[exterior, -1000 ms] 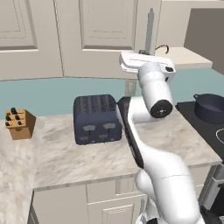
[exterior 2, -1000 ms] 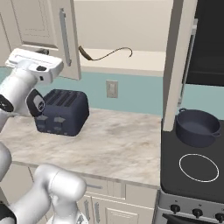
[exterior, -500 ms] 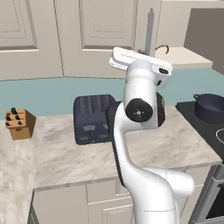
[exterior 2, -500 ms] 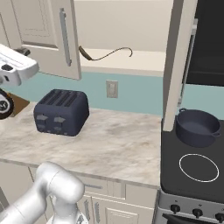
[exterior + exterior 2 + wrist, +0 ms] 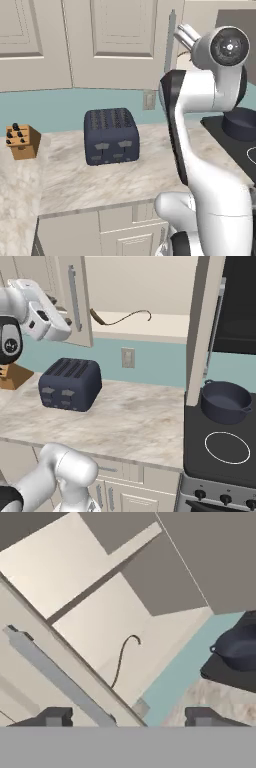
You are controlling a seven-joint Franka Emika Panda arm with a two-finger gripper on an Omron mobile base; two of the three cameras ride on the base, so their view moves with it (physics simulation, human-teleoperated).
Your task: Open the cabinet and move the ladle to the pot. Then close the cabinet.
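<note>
The tall beige cabinet stands open. Its left door [image 5: 82, 311] is swung out, with a silver bar handle [image 5: 73, 298]; its right door [image 5: 202, 331] shows edge-on. On the cabinet shelf lies the ladle [image 5: 125, 317], thin, dark and curved, also seen as the ladle [image 5: 121, 660] past the door's edge. My gripper [image 5: 66, 320] hovers beside the left door's handle [image 5: 55, 674] with its jaws open and nothing between them. Both fingertips [image 5: 52, 717] stand far apart. The dark pot [image 5: 226, 401] sits on the stove at the right.
A boxy dark blue toaster [image 5: 111, 136] stands on the marble counter [image 5: 135, 421] below the cabinet. A wooden knife block [image 5: 22, 141] sits at the left. The black stove [image 5: 227, 447] has a ringed burner in front of the pot. My white arm [image 5: 200, 150] fills the right of the left base view.
My jaws have gone from shut to open. The arm has swung and the hand has risen a little. The doors, ladle and pot stay put.
</note>
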